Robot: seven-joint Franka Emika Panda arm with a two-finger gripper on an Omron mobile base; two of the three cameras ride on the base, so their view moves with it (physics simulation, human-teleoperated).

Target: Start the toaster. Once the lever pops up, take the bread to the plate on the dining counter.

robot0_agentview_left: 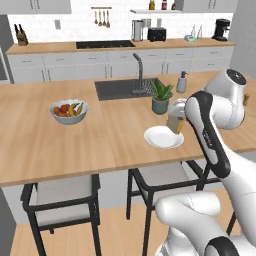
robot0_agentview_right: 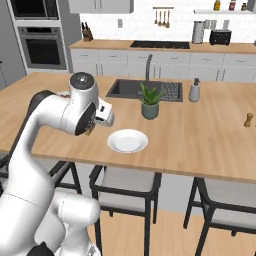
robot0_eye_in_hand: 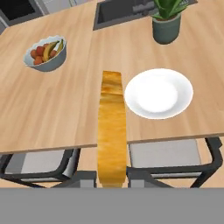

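- Above the dining counter, we hold our jaws pinched on the bread — edge-on.
- The plate lies just beside it, bare.

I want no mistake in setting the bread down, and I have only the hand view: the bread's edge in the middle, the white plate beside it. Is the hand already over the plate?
Observer: Not by the right base view. The hand, holding the bread, hangs left of the plate, with bare dining counter between.
Operator: Is anything near the plate outside my picture?
Observer: A soap bottle stands by the sink, well behind the plate.
Operator: And the toaster?
Observer: The toaster sits on the far wall counter.
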